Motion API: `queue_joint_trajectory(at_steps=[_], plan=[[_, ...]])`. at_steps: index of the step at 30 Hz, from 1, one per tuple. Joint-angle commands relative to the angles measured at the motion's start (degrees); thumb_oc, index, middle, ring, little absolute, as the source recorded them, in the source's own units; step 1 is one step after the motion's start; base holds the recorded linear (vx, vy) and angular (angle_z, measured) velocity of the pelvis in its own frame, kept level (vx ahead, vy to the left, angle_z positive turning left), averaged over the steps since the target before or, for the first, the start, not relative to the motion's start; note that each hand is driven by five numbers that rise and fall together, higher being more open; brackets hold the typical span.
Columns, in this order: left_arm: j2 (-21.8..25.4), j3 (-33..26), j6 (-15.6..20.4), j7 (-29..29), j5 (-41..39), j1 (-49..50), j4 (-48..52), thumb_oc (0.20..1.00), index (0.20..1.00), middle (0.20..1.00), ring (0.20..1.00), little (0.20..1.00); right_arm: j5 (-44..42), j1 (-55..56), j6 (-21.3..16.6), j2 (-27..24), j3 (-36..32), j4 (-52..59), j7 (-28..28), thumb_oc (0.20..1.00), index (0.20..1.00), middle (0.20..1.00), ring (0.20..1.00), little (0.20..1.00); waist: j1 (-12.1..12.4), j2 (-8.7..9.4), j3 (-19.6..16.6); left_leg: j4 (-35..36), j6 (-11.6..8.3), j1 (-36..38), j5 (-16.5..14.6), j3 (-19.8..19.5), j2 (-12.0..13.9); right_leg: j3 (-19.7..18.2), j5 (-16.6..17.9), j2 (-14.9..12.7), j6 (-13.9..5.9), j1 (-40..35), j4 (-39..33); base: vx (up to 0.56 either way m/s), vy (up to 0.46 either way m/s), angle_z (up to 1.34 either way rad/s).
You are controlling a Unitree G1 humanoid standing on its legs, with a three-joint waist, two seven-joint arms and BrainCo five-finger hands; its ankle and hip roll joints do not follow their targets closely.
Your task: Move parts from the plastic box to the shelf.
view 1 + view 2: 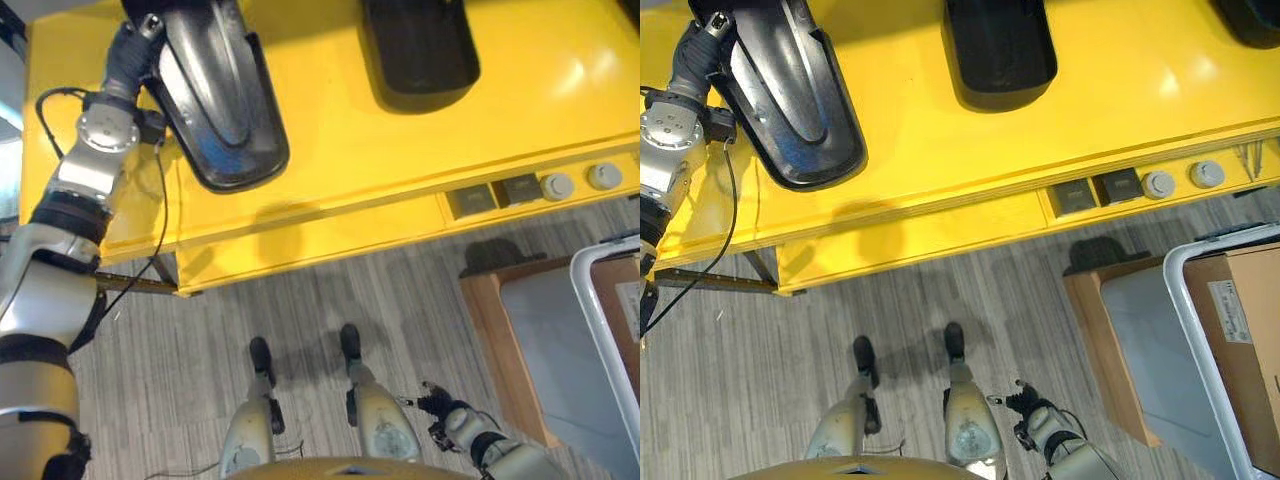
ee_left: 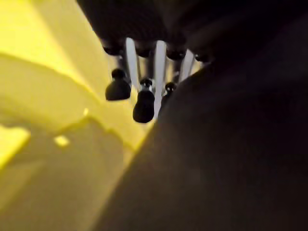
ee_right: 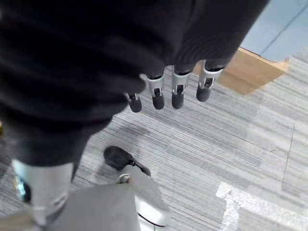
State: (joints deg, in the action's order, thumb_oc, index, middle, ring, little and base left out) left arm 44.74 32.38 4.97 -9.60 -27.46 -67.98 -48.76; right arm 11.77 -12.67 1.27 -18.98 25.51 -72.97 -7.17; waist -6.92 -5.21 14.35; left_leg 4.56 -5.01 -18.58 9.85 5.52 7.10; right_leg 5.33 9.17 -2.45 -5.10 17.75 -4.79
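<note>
A long glossy black part (image 1: pixel 222 100) is held in my left hand over the yellow shelf (image 1: pixel 400 150) at its left end. My left hand (image 1: pixel 130 52) is at the part's far end. In the left wrist view its fingers (image 2: pixel 144 103) are closed on the part's dark edge (image 2: pixel 231 159). A second black part (image 1: pixel 420 45) rests further right on the shelf, and the corner of a third (image 1: pixel 1252 15) shows at the far right. My right hand (image 1: pixel 442 408) hangs low over the floor with relaxed fingers (image 3: pixel 177 94), holding nothing.
The shelf's front edge carries switch plates and round knobs (image 1: pixel 555 185). On the striped grey floor to the right stands a wood-edged grey platform (image 1: pixel 1140 330). Beside it are a white tube frame (image 1: pixel 1185 290) and a cardboard box (image 1: pixel 1240 330).
</note>
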Motion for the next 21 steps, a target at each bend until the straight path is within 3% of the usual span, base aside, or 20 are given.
queue_joint_trajectory(at_steps=[1, 13, 21], plan=[[5.73, -0.38, 1.29, -1.02, -0.23, -4.99, -3.79, 0.200, 0.200, 0.200, 0.200, 0.200, 2.26, 0.19, 1.45, 1.97, 1.88, -2.55, -1.66, 1.000, 1.000, 1.000, 1.000, 1.000, 1.30, 2.53, 0.30, 0.44, 0.13, 4.01, -7.34, -3.54, -1.56, 1.83, -4.61, -1.47, -3.34, 0.14, -0.21, 0.00, -0.015, 0.12], [8.13, 5.06, 0.55, 1.65, 6.61, -7.47, -7.38, 0.200, 0.200, 0.200, 0.200, 0.200, 0.58, -0.14, 0.73, 2.08, 2.06, -3.41, -2.05, 1.000, 1.000, 1.000, 1.000, 1.000, 1.48, 2.46, 0.74, 0.44, -0.50, 2.39, -6.59, -4.19, -0.90, 2.69, -4.76, -1.17, -3.12, 1.10, -0.21, 0.00, -0.013, 0.07], [6.21, 7.64, 0.50, 1.12, 9.13, -12.16, -11.89, 0.200, 0.200, 0.200, 0.200, 0.200, -1.57, -0.24, -0.05, 2.29, 1.88, -2.99, -2.43, 1.000, 1.000, 1.000, 1.000, 1.000, 0.81, 2.85, 0.79, 0.44, -0.65, 1.57, -6.48, -4.15, -0.76, 2.53, -4.43, -1.02, -3.24, 1.91, -0.21, 0.00, -0.003, 0.01]])
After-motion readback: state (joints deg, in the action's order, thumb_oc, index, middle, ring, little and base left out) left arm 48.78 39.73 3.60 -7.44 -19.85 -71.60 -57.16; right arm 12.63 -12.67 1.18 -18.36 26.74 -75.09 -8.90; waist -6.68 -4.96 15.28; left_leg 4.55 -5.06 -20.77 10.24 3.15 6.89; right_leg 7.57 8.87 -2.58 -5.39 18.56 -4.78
